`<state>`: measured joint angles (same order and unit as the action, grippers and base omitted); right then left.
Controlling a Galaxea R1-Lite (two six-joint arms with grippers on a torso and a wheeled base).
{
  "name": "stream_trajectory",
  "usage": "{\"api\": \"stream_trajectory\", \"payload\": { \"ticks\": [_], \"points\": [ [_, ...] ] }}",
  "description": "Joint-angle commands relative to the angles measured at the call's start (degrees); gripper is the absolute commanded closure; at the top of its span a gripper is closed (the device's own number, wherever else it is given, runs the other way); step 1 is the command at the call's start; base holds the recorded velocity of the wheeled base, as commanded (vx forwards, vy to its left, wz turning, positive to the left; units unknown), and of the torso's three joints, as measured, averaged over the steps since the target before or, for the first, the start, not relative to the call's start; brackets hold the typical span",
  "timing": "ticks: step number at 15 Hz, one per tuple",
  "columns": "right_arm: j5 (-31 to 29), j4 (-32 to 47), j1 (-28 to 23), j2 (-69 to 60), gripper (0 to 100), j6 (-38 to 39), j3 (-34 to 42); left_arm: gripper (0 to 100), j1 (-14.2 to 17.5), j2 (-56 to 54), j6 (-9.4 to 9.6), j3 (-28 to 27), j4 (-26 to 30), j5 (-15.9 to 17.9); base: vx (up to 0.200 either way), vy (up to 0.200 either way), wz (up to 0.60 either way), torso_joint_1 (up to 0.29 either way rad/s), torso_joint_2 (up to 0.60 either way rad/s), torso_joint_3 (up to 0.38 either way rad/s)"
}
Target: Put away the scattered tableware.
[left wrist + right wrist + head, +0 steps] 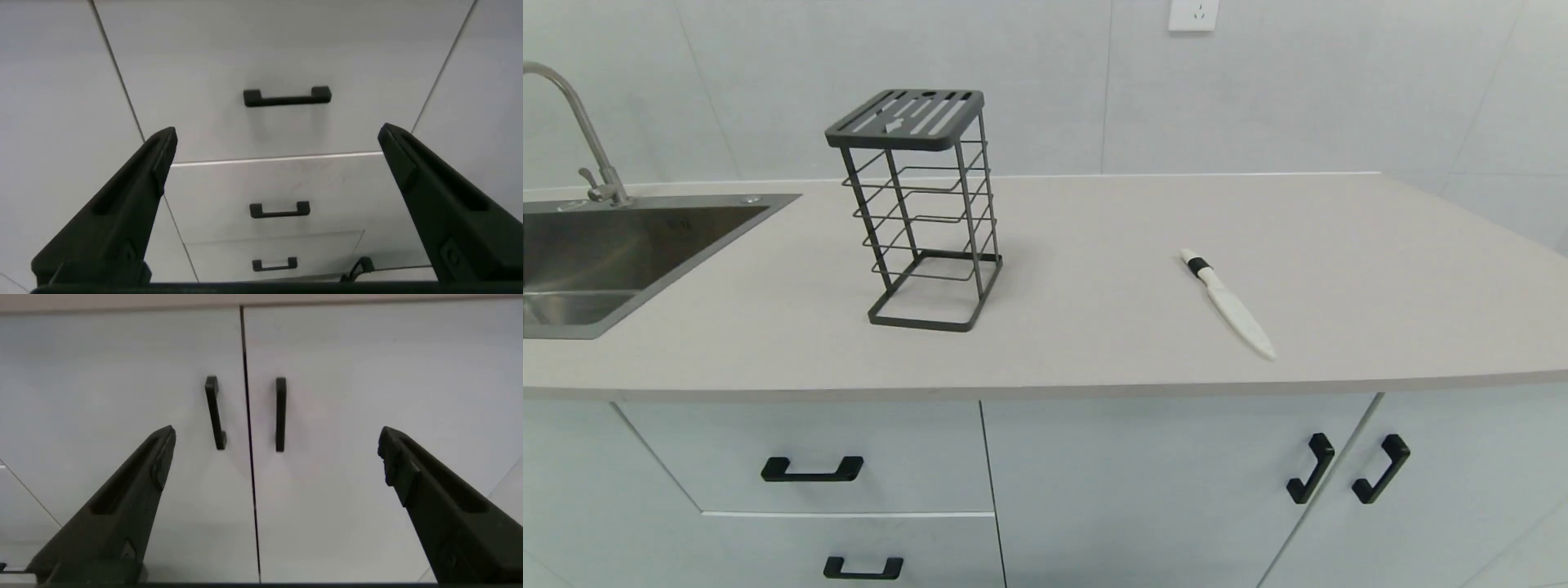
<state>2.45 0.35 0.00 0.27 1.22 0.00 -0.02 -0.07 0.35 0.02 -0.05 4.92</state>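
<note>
A white knife with a black band [1227, 304] is laid flat on the pale grey surface [1111, 237], at 3 o'clock from the black wire rack [920, 212]. The left gripper [278, 135] is held spread before white drawer fronts [286, 49]. The right gripper [276, 433] is held spread before white cupboard doors [368, 392]. Both are well apart from the knife.

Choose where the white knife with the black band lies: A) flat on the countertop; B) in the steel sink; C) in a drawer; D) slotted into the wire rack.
A: the white black-banded knife lies flat on the grey countertop, apart from the dark wire rack.
</note>
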Motion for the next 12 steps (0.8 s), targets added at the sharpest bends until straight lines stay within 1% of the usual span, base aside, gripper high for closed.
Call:
{"api": "stream_trajectory", "payload": {
  "ticks": [1,3,4,7,12],
  "points": [
    [0.0,0.0,0.0,0.1,0,0.0,-0.1,0,0.0,0.1,0.00,0.0,0.0,0.0,0.000,0.000,0.00,0.149,-0.47,-0.217],
    [0.0,0.0,0.0,0.1,0,0.0,-0.1,0,0.0,0.1,0.00,0.0,0.0,0.0,0.000,0.000,0.00,0.081,-0.48,-0.220],
    [0.0,0.0,0.0,0.1,0,0.0,0.0,0,0.0,0.1,-0.09,0.0,0.0,0.0,0.000,0.000,0.00,0.222,-0.50,-0.222],
    [0.0,0.0,0.0,0.1,0,0.0,0.0,0,0.0,0.1,-0.09,0.0,0.0,0.0,0.000,0.000,0.00,0.395,-0.49,-0.235],
    [-0.1,-0.1,0.0,0.1,0,0.0,0.0,0,0.0,0.1,-0.09,0.0,0.0,0.0,0.000,0.000,0.00,0.284,-0.51,-0.242]
  ]
}}
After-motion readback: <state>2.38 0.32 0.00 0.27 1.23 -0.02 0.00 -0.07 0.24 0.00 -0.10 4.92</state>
